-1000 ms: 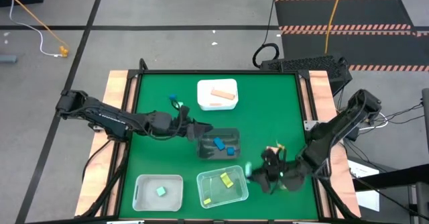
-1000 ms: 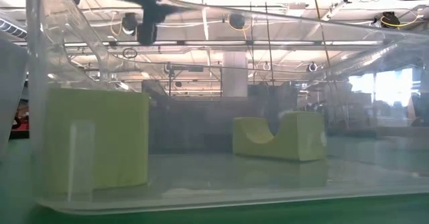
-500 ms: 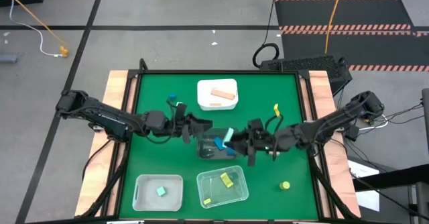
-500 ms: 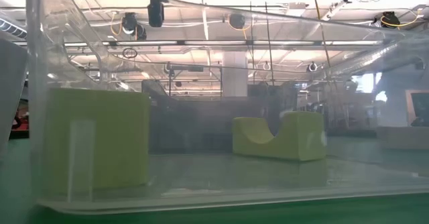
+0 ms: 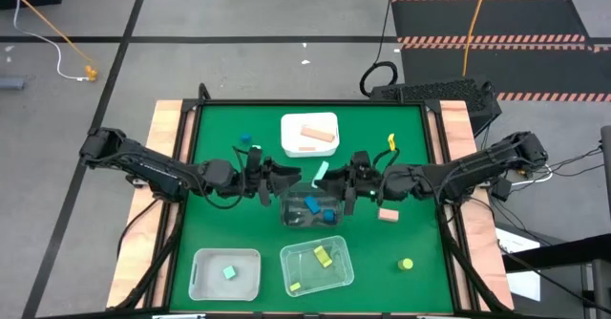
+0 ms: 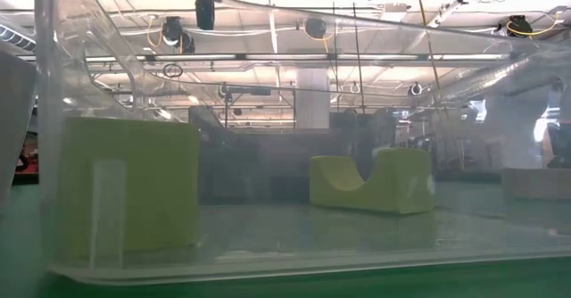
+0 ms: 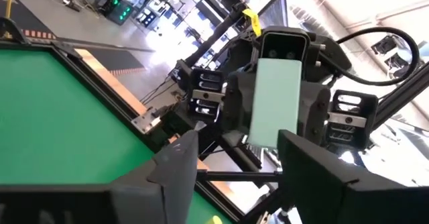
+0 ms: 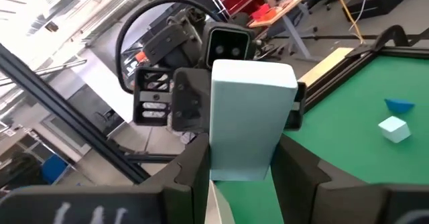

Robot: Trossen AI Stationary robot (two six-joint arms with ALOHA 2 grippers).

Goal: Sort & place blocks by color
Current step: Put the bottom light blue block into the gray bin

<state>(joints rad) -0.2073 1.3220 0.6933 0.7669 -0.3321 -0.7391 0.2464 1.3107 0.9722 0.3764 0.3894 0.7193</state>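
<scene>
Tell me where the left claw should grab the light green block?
Probably the free end of the light green block, the part sticking out past the right claw that pinches its other end. The open left claw faces it head on, so it could come straight forward and close on the block's straight sides.

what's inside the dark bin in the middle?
In the high view, the dark bin holds two blue blocks. The right hand, shut on a mint block, overhangs its upper edge; anything beneath is hidden.
</scene>
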